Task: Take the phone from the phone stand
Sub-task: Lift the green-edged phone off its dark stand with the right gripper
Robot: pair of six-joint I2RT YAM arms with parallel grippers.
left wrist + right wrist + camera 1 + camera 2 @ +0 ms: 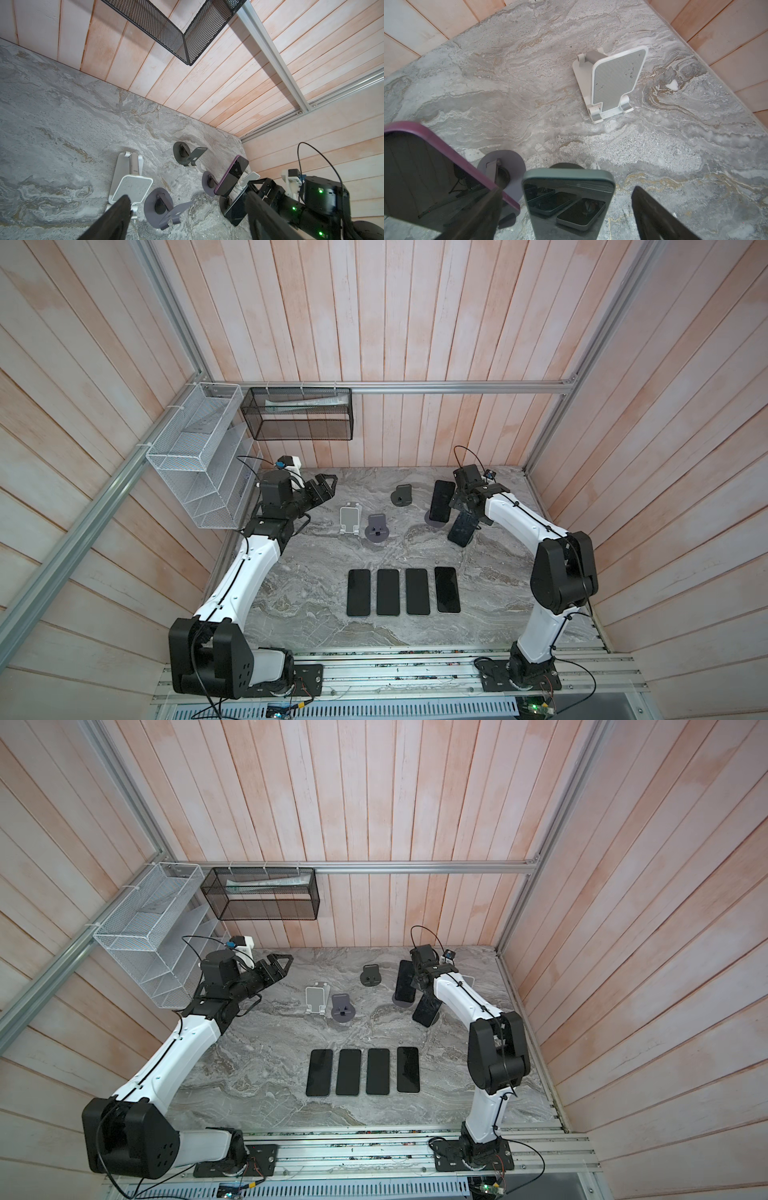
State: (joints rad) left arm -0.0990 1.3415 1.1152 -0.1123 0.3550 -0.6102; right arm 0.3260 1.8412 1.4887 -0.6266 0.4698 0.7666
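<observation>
A dark phone point(569, 199) with a grey-green edge leans on a black round phone stand point(566, 165) at the back right of the table; both top views show the phone point(460, 529) point(426, 1009). My right gripper point(566, 207) is open, one finger on each side of this phone, touching neither edge as far as I can see. Right beside it a purple-cased phone point(425, 176) point(442, 499) leans on a purple stand point(508, 166). My left gripper point(326, 485) point(187, 197) hangs open and empty at the back left, facing the stands.
Empty stands: white point(349, 520), purple point(377, 529), dark point(402, 494) and another white one point(612, 83) by the right wall. Several phones point(387, 592) lie flat in a row near the front. A white wire basket point(195, 456) and a black mesh basket point(299, 414) hang at the back left.
</observation>
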